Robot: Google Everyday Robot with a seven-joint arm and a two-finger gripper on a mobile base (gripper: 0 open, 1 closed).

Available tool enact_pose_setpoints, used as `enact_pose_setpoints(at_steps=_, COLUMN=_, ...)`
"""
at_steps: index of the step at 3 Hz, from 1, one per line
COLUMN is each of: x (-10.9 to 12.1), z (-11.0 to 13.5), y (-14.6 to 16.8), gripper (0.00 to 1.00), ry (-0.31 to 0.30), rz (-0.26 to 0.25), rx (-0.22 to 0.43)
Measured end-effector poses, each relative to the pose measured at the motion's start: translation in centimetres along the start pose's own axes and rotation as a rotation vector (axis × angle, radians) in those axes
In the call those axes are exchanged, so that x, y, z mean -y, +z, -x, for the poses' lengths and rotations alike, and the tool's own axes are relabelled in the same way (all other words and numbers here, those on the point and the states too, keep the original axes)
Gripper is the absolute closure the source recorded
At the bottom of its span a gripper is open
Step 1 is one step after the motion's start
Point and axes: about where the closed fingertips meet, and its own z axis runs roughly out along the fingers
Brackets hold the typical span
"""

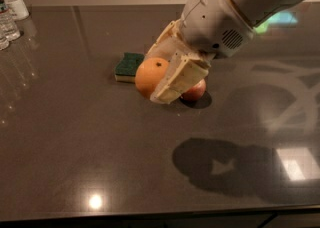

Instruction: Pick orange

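The orange (151, 75), round and matte with a small dark stem mark, is held between the cream fingers (179, 79) of my gripper (162, 74), well above the dark table (75, 142). The gripper is shut on the orange. The white arm (235, 7) comes in from the upper right. A shiny red apple (195, 92) sits on the table just behind and below the gripper, partly hidden by the near finger.
A green and yellow sponge (128, 66) lies on the table left of the gripper. Water bottles (10, 12) stand at the far left back corner. The arm's shadow (225, 167) falls on the table at the front right.
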Motion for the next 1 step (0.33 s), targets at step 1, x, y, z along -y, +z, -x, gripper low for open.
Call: enact_pose_setpoints(at_steps=1, x=0.00, z=0.01, y=0.00, gripper=1.00, ry=0.000, rz=0.000, rx=0.000)
